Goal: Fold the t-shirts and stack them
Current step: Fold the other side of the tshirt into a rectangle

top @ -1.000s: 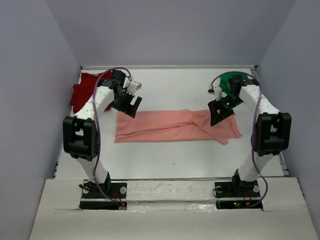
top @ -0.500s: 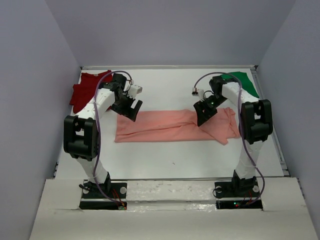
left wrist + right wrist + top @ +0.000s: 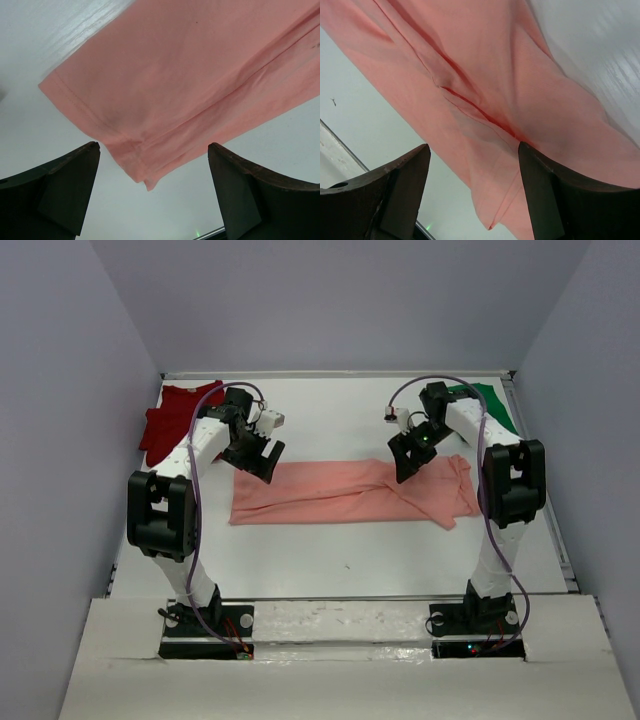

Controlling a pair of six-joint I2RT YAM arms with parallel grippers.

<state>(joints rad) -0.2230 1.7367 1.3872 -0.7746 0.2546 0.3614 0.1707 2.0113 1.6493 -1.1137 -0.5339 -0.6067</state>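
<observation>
Left end effector [image 3: 262, 462] hangs over the far left end of the salmon-pink t-shirt [image 3: 340, 492], its fingers spread wide and gripping nothing. From the left wrist we see both dark fingers [image 3: 65, 190] standing apart, with the hemmed corner of the salmon-pink cloth [image 3: 190, 75] lying on the bench between and beyond them. The tips do not touch the fabric.

The right end effector [image 3: 407, 468] sits above the right part of the same shirt, near its far edge. Its fingers are also apart and hold nothing. In the right wrist view the two fingers [image 3: 395, 190] frame a creased stretch of the cloth [image 3: 495, 75], where a deep fold runs diagonally and a loose edge points toward the camera.

We see the salmon-pink t-shirt lying as a long, narrow band across the middle of the white bench [image 3: 340, 550], running left to right, flatter on the left and bunched into folds on the right. The dark red t-shirt [image 3: 165, 425] lies crumpled at the far left of the bench, near the wall. The bright green t-shirt [image 3: 497, 405] lies in the far right corner, partly hidden behind the right arm.
</observation>
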